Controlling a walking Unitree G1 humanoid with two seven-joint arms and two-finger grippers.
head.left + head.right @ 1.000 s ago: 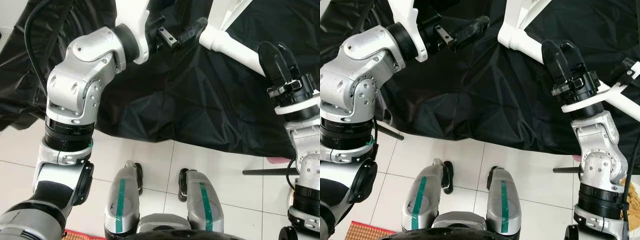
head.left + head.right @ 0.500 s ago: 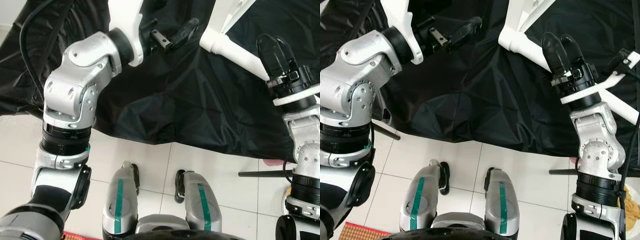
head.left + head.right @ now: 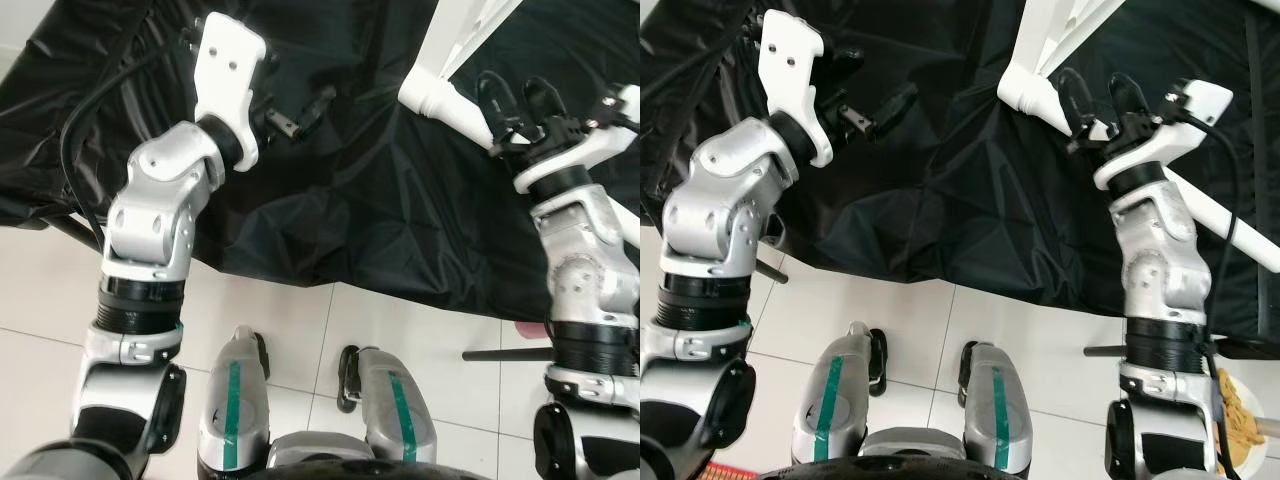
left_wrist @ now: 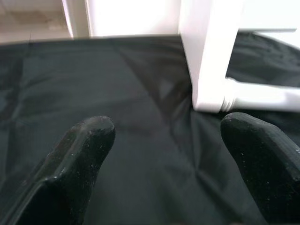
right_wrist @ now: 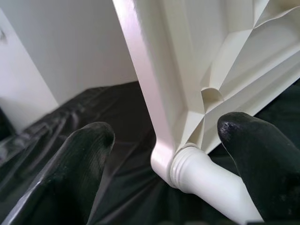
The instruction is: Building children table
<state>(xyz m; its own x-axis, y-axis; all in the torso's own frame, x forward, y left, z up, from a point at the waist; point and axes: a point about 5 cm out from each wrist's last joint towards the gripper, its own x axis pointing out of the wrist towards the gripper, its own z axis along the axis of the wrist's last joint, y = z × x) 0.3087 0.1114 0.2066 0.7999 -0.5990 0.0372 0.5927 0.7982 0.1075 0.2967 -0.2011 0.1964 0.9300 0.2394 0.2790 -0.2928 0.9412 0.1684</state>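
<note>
Right pincer (image 5: 161, 154): fingers apart, above white table leg (image 5: 206, 180) near its joint.
Left pincer (image 4: 166, 140): fingers apart, above black sheet (image 3: 380, 200).
Floor (image 3: 300, 320): white tile.

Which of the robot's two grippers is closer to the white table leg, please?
Right. The right gripper sits open at the white table leg; the left gripper hovers open over the black sheet, well apart from it.

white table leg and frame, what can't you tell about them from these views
- Table frame: cut off by the top edge of both eye views, so its full shape is unknown.
- Table leg: whether it is fully seated in the frame; the right wrist view shows only the collar.
- Leg's far end: runs off the right eye view's edge, behind the right gripper.
</note>
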